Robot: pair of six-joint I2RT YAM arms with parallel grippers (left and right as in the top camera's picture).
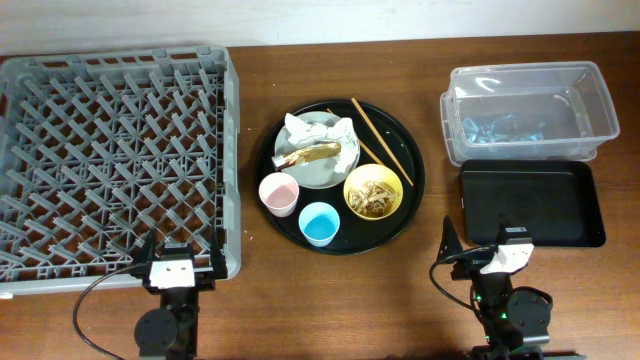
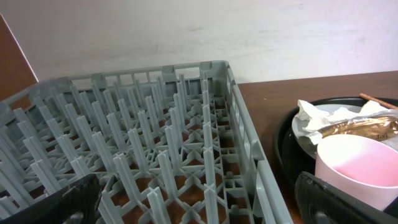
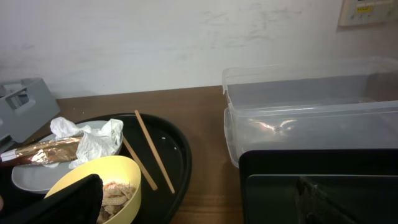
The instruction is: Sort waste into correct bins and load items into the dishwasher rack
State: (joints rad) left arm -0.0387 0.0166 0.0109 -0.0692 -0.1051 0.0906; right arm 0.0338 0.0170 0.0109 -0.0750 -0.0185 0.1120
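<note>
The grey dishwasher rack (image 1: pixel 110 150) stands at the left and fills the left wrist view (image 2: pixel 155 137). On the round black tray (image 1: pixel 400 215) sit the grey-green plate (image 1: pixel 320 172) with white napkins (image 1: pixel 322 130) and a gold wrapper (image 1: pixel 310 155), the pink cup (image 1: pixel 279 193), the blue cup (image 1: pixel 320 222), the yellow bowl (image 1: pixel 374 191) of food scraps, and two chopsticks (image 1: pixel 378 148). The clear tub (image 1: pixel 530 110) and the black rectangular tray (image 1: pixel 530 203) are at the right. My left gripper (image 1: pixel 182 257) is open at the rack's near edge. My right gripper (image 1: pixel 488 250) is open before the black tray.
The table's front edge lies just behind both arms. Bare wood shows between the rack and the round tray, and between the round tray and the bins (image 3: pixel 211 143). A wall runs behind the table. Blue-tinted items lie inside the clear tub.
</note>
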